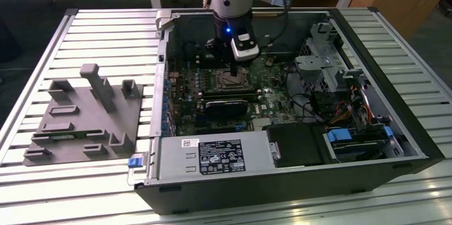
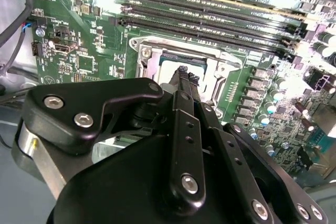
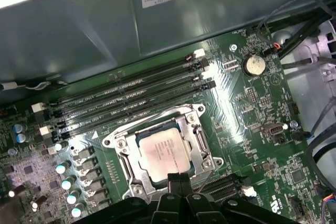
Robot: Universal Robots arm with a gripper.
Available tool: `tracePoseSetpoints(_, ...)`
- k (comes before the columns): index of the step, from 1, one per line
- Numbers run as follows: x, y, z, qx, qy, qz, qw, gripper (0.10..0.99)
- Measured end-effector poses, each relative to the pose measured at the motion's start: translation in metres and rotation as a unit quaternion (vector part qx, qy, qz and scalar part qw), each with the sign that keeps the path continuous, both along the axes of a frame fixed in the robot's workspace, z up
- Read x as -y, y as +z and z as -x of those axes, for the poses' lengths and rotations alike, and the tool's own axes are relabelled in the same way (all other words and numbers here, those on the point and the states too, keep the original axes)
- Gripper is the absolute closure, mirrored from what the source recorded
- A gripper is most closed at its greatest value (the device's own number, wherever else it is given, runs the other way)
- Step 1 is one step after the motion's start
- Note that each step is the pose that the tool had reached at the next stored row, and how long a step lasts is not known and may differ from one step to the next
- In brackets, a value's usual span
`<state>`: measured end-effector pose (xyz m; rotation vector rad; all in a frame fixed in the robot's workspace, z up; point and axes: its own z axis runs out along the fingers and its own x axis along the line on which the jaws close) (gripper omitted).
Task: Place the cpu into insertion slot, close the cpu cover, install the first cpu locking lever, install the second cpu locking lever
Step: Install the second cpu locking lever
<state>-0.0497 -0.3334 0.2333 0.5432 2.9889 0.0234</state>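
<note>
cpu: we see the cpu (image 3: pixel 164 151) sitting flat in the insertion slot (image 3: pixel 122 145), silver top up, so that step looks done to us.
cpu cover: the cpu cover (image 3: pixel 198 141) seems to be down around the chip, its window framing the metal top, but we can't swear it's fully seated.
levers: thin wire bits run along the slot's edges; which lever is latched, we honestly can't tell.
gripper: the gripper (image 2: pixel 185 72) hangs right over the slot's near edge, jaws pinched together with nothing visible between them, tips just above or touching the frame. In the exterior view the gripper (image 1: pixel 235 69) is straight over the slot (image 1: pixel 229 79), well inside the computer case (image 1: pixel 367 167).
risk: if those closed tips push down off-target, we reckon they could scrape the chip's top or slip off a lever onto the green motherboard (image 3: pixel 247 103) beside the slot.
hidden: the gripper's body blocks the slot's near side in both wrist views, so contact there is a guess.
around: memory slots (image 3: pixel 131 95) just beyond the slot; grey fixture tray (image 1: pixel 84 119) well apart, outside the case.
</note>
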Motion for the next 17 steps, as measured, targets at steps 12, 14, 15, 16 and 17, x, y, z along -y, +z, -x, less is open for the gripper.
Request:
tracePoseSetpoints(12, 0.0140, 0.0000, -0.0001, 0.0000, 0.000, 0.0000, 1.0000, 0.980)
tracePoseSetpoints(14, 0.0167, 0.0000, -0.0004, 0.0000, 0.000, 0.0000, 1.0000, 0.980)
tracePoseSetpoints(15, 0.0181, 0.0000, -0.0006, 0.0000, 0.000, 0.0000, 1.0000, 0.980)
tracePoseSetpoints(16, 0.0195, 0.0000, -0.0007, 0.0000, 0.000, 0.0000, 1.0000, 0.980)
tracePoseSetpoints(17, 0.0210, 0.0000, -0.0009, -0.0001, 0.000, 0.0000, 1.0000, 0.980)
